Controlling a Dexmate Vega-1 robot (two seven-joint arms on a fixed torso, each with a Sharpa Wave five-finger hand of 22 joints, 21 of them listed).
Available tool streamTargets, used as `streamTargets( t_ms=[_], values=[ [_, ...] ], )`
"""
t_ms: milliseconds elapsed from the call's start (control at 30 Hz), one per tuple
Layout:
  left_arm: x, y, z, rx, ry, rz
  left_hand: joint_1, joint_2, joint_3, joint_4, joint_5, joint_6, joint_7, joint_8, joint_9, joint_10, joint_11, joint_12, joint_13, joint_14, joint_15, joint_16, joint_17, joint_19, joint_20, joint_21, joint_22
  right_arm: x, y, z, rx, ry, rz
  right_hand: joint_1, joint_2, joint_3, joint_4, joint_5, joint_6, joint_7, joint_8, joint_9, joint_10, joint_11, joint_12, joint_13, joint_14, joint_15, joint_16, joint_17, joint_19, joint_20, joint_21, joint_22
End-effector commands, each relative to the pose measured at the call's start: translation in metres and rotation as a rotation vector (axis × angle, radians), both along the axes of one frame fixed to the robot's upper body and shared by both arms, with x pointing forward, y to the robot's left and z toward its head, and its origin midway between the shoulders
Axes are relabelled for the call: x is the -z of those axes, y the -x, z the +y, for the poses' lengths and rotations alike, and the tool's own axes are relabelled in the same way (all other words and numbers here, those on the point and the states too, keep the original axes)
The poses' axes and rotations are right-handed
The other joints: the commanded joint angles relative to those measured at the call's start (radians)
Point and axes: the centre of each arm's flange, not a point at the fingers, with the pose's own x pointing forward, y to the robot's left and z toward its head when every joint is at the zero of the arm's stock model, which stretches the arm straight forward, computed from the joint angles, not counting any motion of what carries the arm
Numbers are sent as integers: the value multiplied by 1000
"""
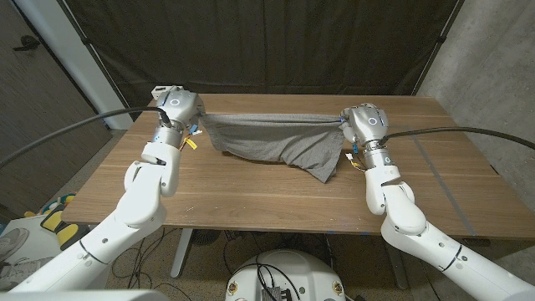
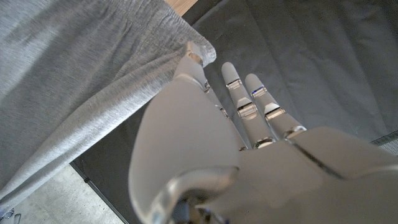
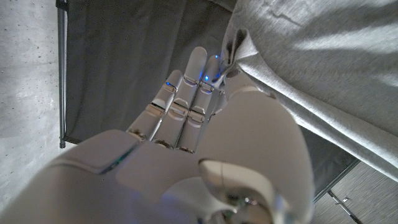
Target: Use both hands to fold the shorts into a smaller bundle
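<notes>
Two hands are holding the shorts up by the top corners in the head view. The left hand is pinching the corner at about 9 o'clock from the cloth's middle, and the right hand is pinching the corner at 3 o'clock. The shorts are stretching between them near the far side of the table. The top edge is pulling tight and the rest is drooping toward 5 o'clock. I think the cloth is soft, light and floppy, so it is going to sag wherever nothing is holding it. The corners look like the best places to hold. The fingertips are too small to make out here, and I cannot tell if the low part is touching the table.

In the left wrist view, the left hand is gripping a bunched corner of the shorts with its thumb side, while the other fingers are reaching out straight. The thumb is partly hiding the grip itself.

In the right wrist view, the right hand is pinching a puckered corner of the shorts. The pinch is partly hiding behind the fingers.
</notes>
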Motion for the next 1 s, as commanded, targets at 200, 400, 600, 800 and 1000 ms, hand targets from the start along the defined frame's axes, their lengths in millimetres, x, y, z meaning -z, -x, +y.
streamTargets(
  t_ms=[200, 400, 600, 800, 1000],
  values=[
    [-15, -38, -9, -23, -7, -38, -6, -1, 7, -3, -1, 8, -1, -3, 3, 38, -6, 7, 86, 10, -160, -3, 6, 16, -3, 11, 5, -31, -49, 2, 20, 23, 25, 5, 6, -1, 4, 7, 13, 7, 1, -2, 6, 1, 1, 1, 13, -84, -6, 6, -4, -2, 11, 2],
    [-17, -51, -12, -43, -12, -42, -6, -2, 8, -3, -2, 5, -2, -4, 3, 39, -6, 7, 88, 11, -160, -4, 7, 17, -3, 14, 5, -39, -64, 2, 20, 30, 28, 6, 6, 0, 4, 7, 15, 7, 1, -1, 8, -2, 2, 1, 15, -85, -9, 9, -2, -1, 14, 2],
    [-20, -61, -14, -56, -9, -53, -7, -2, 9, -3, -2, 6, -4, -5, 3, 39, -6, 7, 90, 12, -160, -4, 9, 18, -5, 18, 6, -47, -77, 4, 28, 40, 27, 6, 6, -1, 4, 8, 13, 7, -1, -2, 8, -1, 1, 1, 17, -85, -11, 11, -4, -2, 15, 2],
    [-23, -73, -21, -72, -22, -69, -8, -3, 10, -3, -2, 7, -4, -5, 3, 40, -6, 7, 92, 12, -160, -5, 10, 19, -4, 21, 6, -55, -93, 6, 40, 48, 43, 6, 5, -1, 3, 8, 14, 7, -2, -4, 7, -1, -1, -2, 17, -84, -16, 14, -4, -2, 17, 1],
    [-25, -83, -27, -95, -40, -86, -9, -4, 12, -3, -3, 6, -5, -6, 3, 38, -7, 5, 94, 13, -160, -6, 11, 26, -8, 27, 7, -57, -104, 5, 43, 53, 48, 6, 6, -1, 4, 9, 16, 8, -2, -6, 9, 1, -2, -4, 18, -83, -19, 15, -4, -1, 20, 1]
  ],
)
